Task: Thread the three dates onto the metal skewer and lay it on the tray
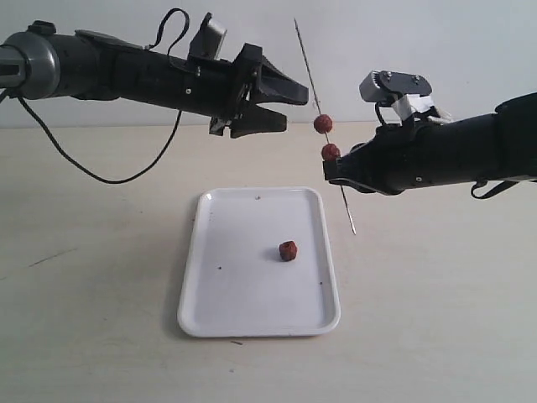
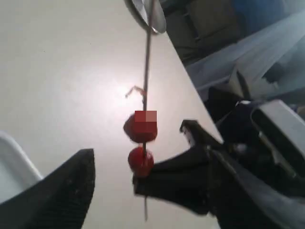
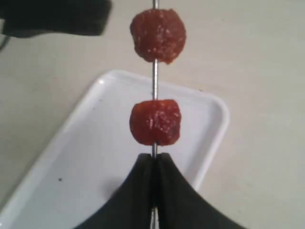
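right wrist view: metal skewer (image 3: 155,83) between tight right jaws

The metal skewer (image 2: 147,71) carries two dates, one (image 2: 140,126) just beside the other (image 2: 141,161). The right gripper (image 2: 144,183) pinches the rod right next to the second date. A left gripper finger (image 2: 64,191) hangs apart from the skewer, near the tray (image 2: 12,160) rim, above the pale table (image 2: 57,71)

Reddish-brown dates (image 1: 288,250), grey skewer (image 1: 307,63), speckled white tray (image 1: 226,277).
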Robot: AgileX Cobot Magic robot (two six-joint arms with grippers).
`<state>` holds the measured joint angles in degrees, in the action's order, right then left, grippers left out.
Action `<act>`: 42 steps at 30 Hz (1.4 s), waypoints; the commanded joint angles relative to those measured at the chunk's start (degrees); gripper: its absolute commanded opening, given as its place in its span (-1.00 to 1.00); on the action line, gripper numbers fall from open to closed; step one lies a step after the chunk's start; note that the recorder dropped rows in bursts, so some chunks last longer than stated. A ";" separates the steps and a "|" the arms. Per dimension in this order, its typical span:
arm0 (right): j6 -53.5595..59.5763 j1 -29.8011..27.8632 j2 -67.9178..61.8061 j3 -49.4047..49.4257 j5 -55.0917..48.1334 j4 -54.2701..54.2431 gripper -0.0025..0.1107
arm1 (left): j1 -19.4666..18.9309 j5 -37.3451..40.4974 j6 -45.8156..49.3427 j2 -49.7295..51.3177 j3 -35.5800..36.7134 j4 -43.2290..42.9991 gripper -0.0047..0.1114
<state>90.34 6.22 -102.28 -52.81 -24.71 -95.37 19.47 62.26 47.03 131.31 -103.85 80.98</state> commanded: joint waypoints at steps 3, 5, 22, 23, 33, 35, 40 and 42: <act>-18.94 -0.23 2.36 -0.11 9.05 18.77 -0.96 | 0.25 3.94 7.36 -0.76 -0.09 -18.02 0.18; -24.57 -0.23 3.86 -0.11 9.21 25.06 -0.96 | 1.04 4.46 7.36 -0.87 -0.09 -23.44 0.18; -52.12 -7.05 8.32 -0.11 6.17 52.30 -0.96 | 17.88 -9.96 3.51 -0.96 -0.09 -68.39 0.16; -52.12 -7.05 8.32 -0.11 6.17 52.30 -0.96 | 18.52 -11.23 3.51 -0.96 -0.09 -68.55 0.16; -51.90 -7.05 8.32 -0.11 5.19 52.30 -0.96 | 19.60 -13.27 0.64 -0.61 -0.09 -68.25 0.16; -51.90 -7.05 8.32 -0.11 5.19 52.30 -0.96 | 19.69 -13.27 0.65 -0.61 -0.09 -67.53 0.16; -51.90 -7.05 8.32 -0.11 4.98 52.30 -0.96 | 19.81 -12.88 0.51 0.08 -0.09 -66.59 0.16; -51.90 -6.94 8.32 -0.11 4.84 52.30 -0.96 | 19.81 -12.52 0.51 0.96 -0.09 -66.59 0.16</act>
<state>38.35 -0.51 -94.23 -52.81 -19.73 -43.52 38.95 49.13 48.14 131.31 -103.85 13.70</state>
